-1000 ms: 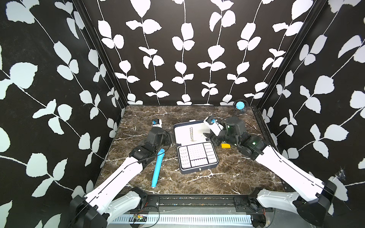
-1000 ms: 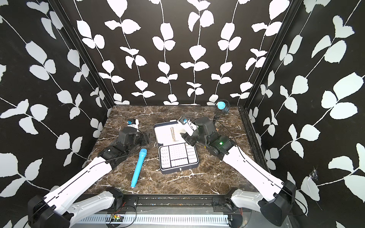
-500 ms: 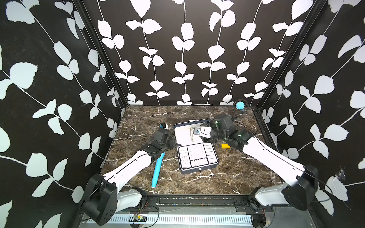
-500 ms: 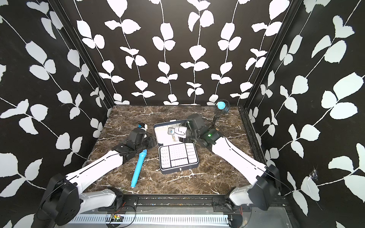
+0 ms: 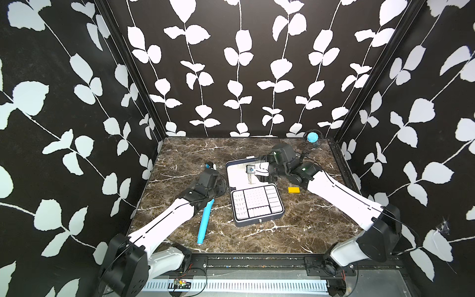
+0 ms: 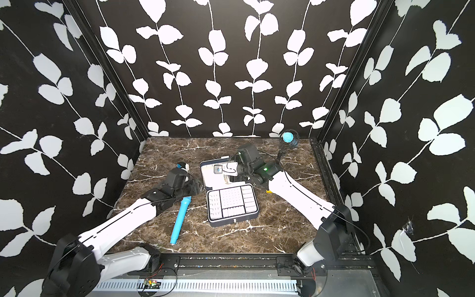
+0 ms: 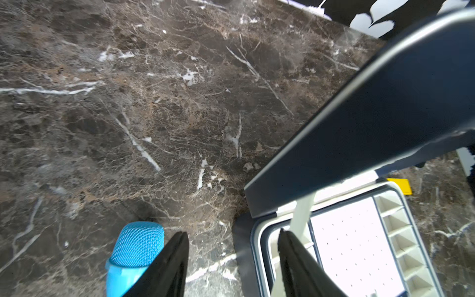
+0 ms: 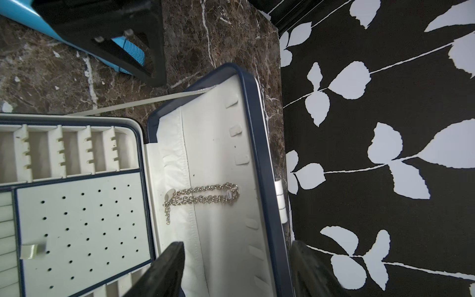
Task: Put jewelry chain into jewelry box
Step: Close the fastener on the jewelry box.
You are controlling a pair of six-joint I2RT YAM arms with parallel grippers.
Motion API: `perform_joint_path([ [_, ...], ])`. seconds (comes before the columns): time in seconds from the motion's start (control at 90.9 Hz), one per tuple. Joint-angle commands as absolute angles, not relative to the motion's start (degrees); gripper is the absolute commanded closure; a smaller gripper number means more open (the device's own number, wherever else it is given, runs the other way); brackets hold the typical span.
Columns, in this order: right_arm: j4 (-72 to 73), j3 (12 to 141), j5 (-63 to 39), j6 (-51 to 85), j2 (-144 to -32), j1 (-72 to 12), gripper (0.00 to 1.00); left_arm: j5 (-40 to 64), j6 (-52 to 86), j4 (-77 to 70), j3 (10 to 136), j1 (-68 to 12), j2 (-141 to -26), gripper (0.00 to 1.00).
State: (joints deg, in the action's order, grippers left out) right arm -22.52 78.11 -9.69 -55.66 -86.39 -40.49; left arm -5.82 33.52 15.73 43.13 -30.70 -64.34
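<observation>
Jewelry chain [image 8: 203, 195] lies doubled on the white lining of the open lid of the jewelry box [image 5: 259, 222], mid-frame in both top views. There the right gripper [image 8: 237, 245] partly hides it, its jaws spread and empty. Left gripper [image 7: 232, 234], half cut off, is also spread and holds nothing.

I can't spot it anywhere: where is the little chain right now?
In the right wrist view, the jewelry chain lies doubled on the white lining inside the open lid of the jewelry box, ahead of the right hand.
</observation>
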Motion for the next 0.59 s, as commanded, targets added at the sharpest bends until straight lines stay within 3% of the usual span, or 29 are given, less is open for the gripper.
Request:
perform_joint_path([
  [0.0, -21.9, 78.6, -10.0, -54.3, -84.6, -40.3, 0.32, -3.1, 37.3, 19.3, 41.7, -30.9, -61.6, 0.41],
  [0.319, -21.0, 73.1, -7.6, -53.1, -79.8, -40.2, 0.32, -3.8, 42.1, 21.2, 37.9, -41.7, -60.8, 0.42],
  [0.583, -19.5, 70.8, -6.8, -52.3, -78.7, -40.2, 0.32, -2.2, 39.9, 20.9, 38.4, -42.2, -67.1, 0.48],
])
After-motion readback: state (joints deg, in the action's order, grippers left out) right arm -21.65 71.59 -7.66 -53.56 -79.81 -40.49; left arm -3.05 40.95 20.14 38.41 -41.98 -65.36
